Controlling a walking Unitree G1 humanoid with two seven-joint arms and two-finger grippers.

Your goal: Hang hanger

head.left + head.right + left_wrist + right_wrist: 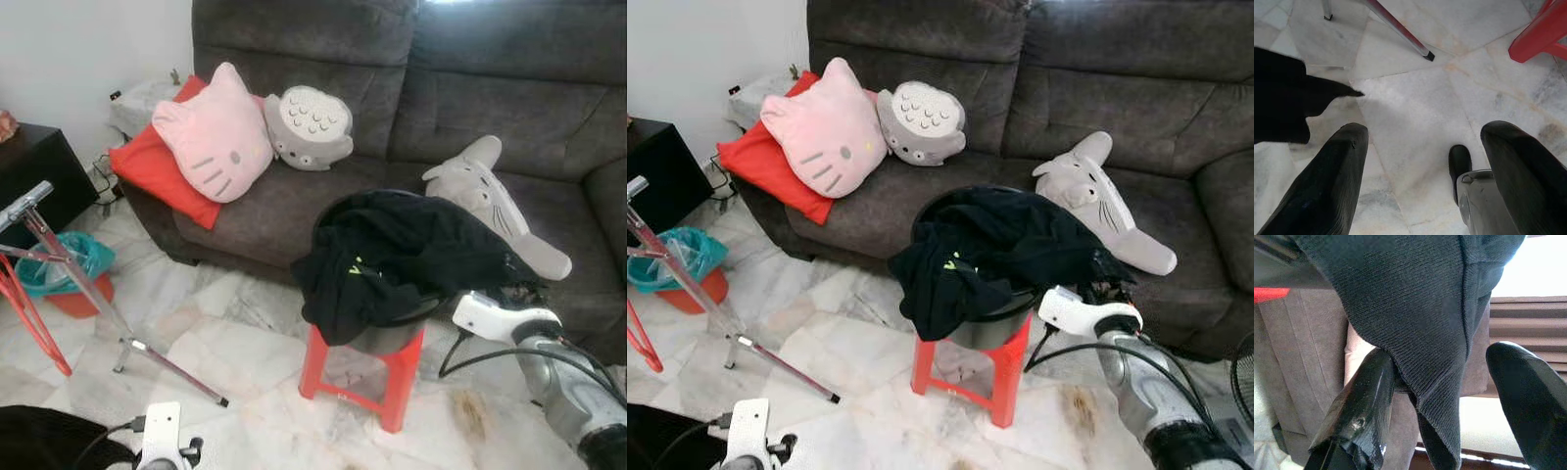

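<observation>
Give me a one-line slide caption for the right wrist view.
Right pincer open around a hanging fold of black knitted garment, grey fabric sofa behind.

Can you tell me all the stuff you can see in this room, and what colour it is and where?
sofa: 1, dark grey, along the back
cat-face cushion: 1, pink, on the sofa's left end
flat cushion: 1, red, under the pink one
round plush: 1, grey, beside the pink cushion
long-eared plush: 1, grey, lying on the sofa seat
clothes: 1 heap, black, in a tub
stool: 1, red, under the tub
rack: 1, silver and red legs, on the left
bin: 1, red with teal bag, behind the rack
left end effector: 1, black, open above the floor
right end effector: 1, black, open around black cloth
</observation>
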